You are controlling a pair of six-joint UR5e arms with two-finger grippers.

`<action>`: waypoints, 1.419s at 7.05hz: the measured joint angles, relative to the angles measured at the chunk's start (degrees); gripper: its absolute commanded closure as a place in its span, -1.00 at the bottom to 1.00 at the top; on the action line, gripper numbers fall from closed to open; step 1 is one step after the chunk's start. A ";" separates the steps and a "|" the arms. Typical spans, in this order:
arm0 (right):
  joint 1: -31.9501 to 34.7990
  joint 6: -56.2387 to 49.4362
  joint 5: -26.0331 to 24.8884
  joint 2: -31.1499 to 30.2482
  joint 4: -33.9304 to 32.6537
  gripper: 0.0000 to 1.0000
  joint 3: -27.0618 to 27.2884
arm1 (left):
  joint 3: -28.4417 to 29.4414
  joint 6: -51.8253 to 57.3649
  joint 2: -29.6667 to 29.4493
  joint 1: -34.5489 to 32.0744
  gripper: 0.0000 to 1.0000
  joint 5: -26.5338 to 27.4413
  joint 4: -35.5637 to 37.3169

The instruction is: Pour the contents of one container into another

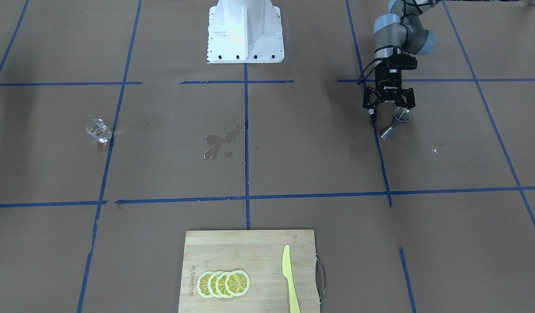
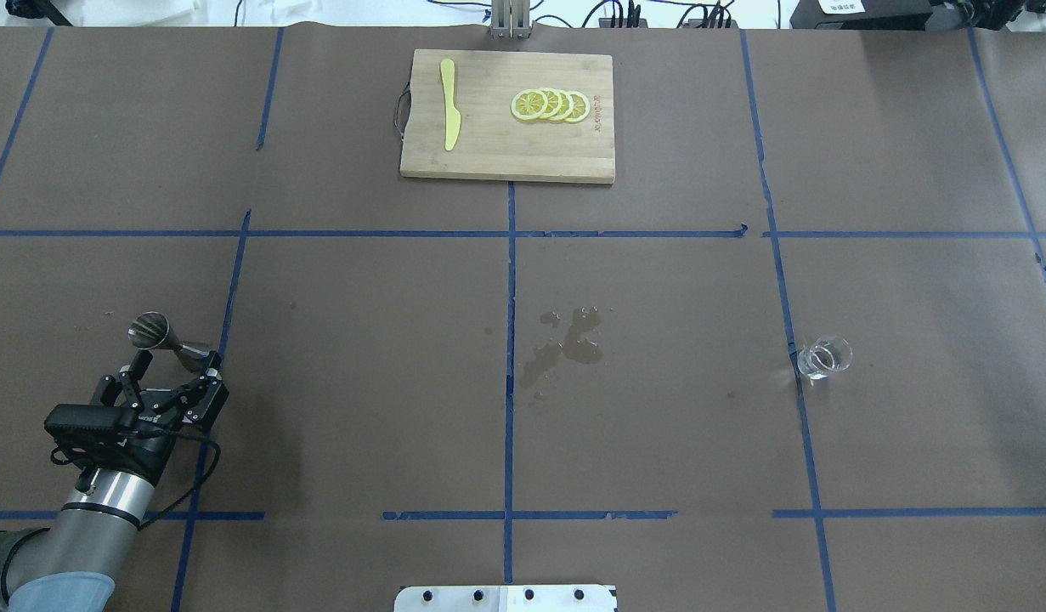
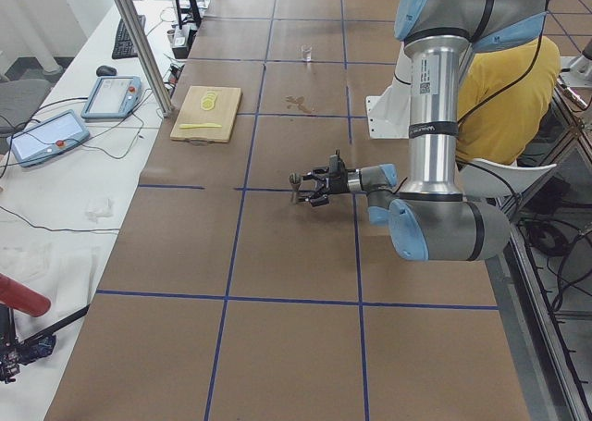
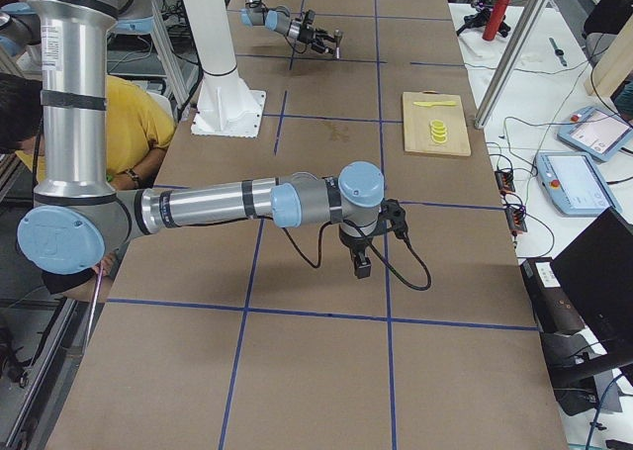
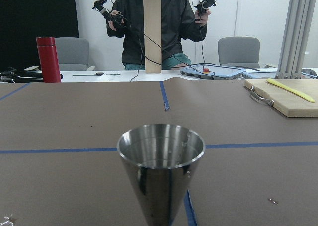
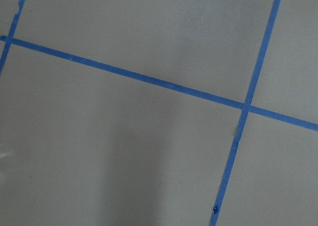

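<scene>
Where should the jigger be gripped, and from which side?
At the narrow waist of the jigger, coming in level from the robot's side, where the open left hand sits. It stands upright, and cones flaring above and below should stop slipping.

Both arms are silver-grey tubes joined by round housings with pale-blue caps. The left arm [image 1: 400, 32] ends in a black left gripper [image 1: 388, 112] of thin linkage bars with white lettering, a black camera box [image 1: 402, 63] above it and a black cable [image 1: 363, 74] at its nine o'clock side. The right arm [image 4: 213, 205] carries a second cable [image 4: 425, 272]. The white base [image 1: 245, 30] shows dark screws along its six o'clock edge.
</scene>
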 measured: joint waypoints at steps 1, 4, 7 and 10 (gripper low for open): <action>0.00 0.00 -0.02 0.02 0.00 -1.00 0.00 | 0.42 -0.03 -0.17 -0.26 -0.94 0.15 -0.05; 0.00 0.00 -0.01 0.03 0.00 -1.00 0.00 | 1.08 -0.06 -0.41 -1.54 -0.93 0.24 -0.08; -0.07 0.00 0.00 0.09 0.00 -1.00 -0.02 | 2.50 -0.20 -1.68 -3.08 -0.88 0.11 -0.03; -0.08 0.00 0.00 0.12 0.00 -1.00 -0.01 | 3.82 -0.10 -3.11 -3.45 -0.28 0.03 -0.40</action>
